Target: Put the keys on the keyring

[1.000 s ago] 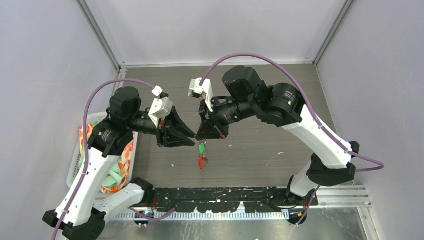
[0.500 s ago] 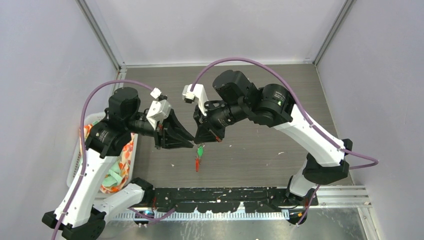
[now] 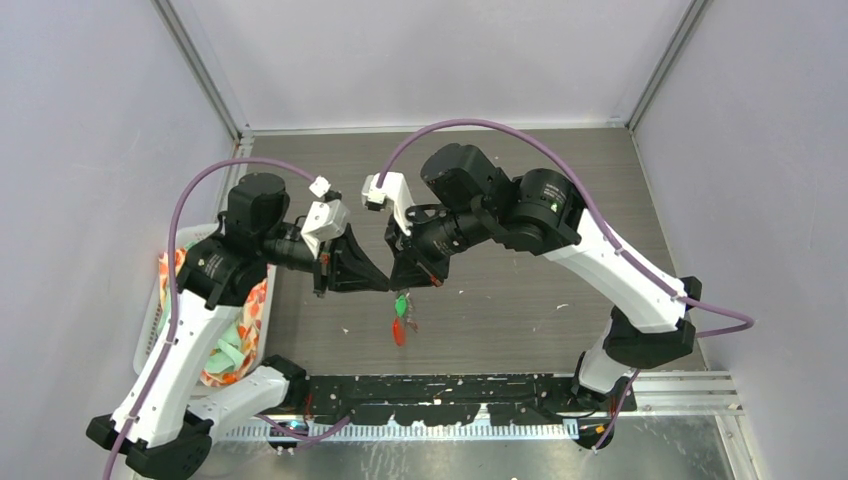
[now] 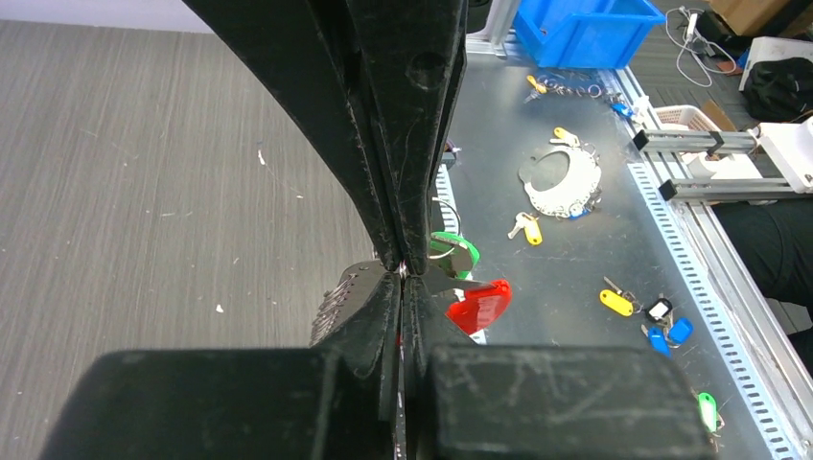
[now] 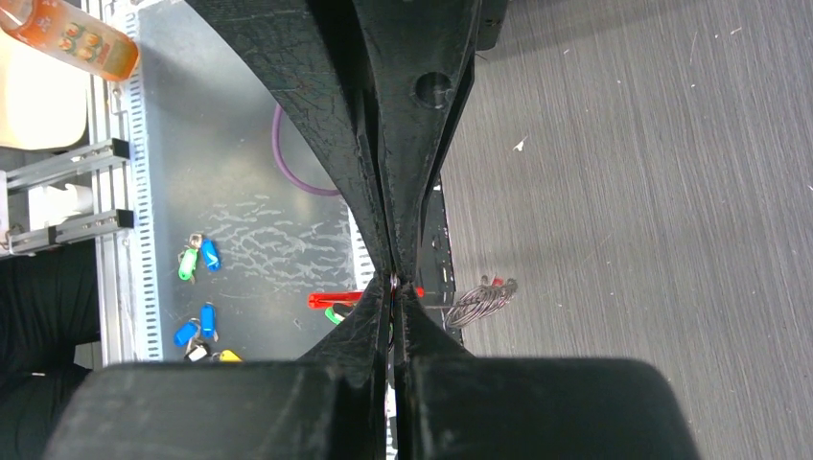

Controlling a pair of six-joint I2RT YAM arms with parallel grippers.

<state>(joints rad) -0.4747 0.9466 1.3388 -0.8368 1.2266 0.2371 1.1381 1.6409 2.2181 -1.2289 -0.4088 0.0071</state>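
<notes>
Table [image 3: 540, 300] matt grey wood-grain; left gripper [image 4: 401, 271] fingers scuffed matt black plastic; keyring [image 4: 479, 305] strip glossy red plastic

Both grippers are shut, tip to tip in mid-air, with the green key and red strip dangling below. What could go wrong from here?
1. The right gripper seems to hold the keyring only at its very fingertips; so thin a grip may slip and drop everything onto the table.
2. The left gripper is shut right beside it, on what I cannot tell; the tips could knock together.
3. The green key and red strip hang free and may swing or tangle.
</notes>
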